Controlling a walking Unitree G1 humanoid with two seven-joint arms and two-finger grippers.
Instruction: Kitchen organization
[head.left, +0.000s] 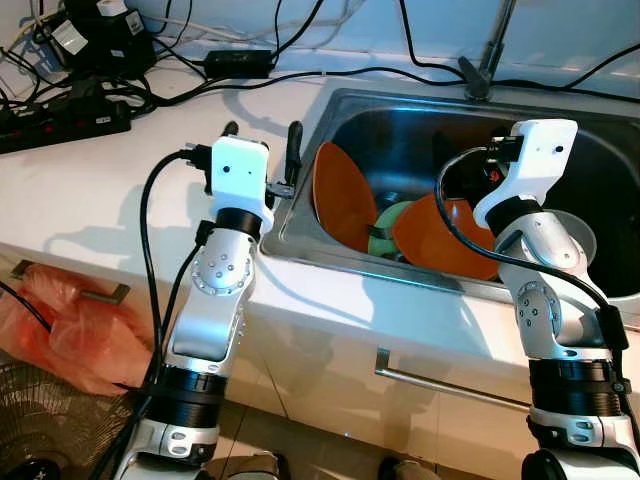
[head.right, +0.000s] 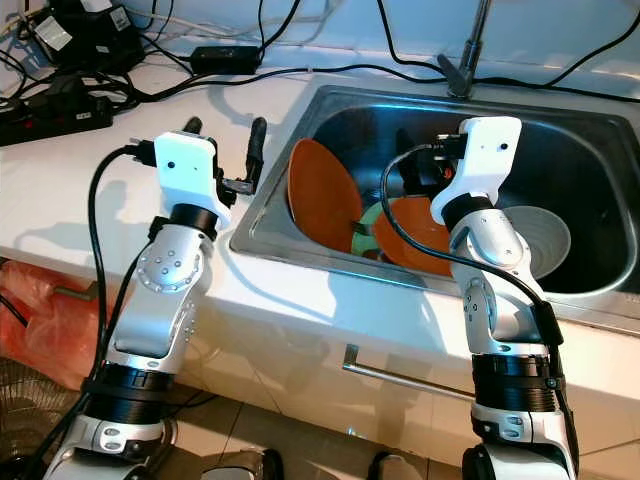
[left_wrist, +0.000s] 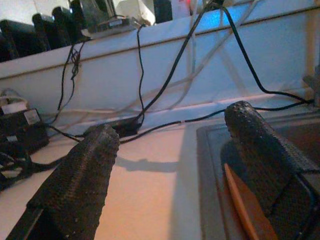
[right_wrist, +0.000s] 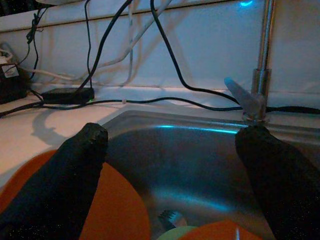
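Sink (head.left: 300, 225): two orange plates, one upright at 9 o'clock (head.left: 342, 195), one tilted at centre (head.left: 440, 240); green plate (head.left: 385, 228) between; grey bowl (head.right: 535, 235) at 3 o'clock. Left gripper (head.left: 262, 140) over counter (head.left: 90, 190) edge, fingers apart, empty. Right gripper (right_wrist: 170, 165) above sink, fingers apart, empty.

Count of dishes in the sink (head.left: 330, 110).
Two orange plates (head.left: 343, 195) (head.left: 440, 240), one green plate (head.left: 385, 228), one grey bowl (head.right: 535, 235); one faucet (right_wrist: 260, 75) at the sink's back edge.

White countertop (head.left: 90, 190), black cables (head.left: 300, 75), tiled floor (head.left: 300, 440)
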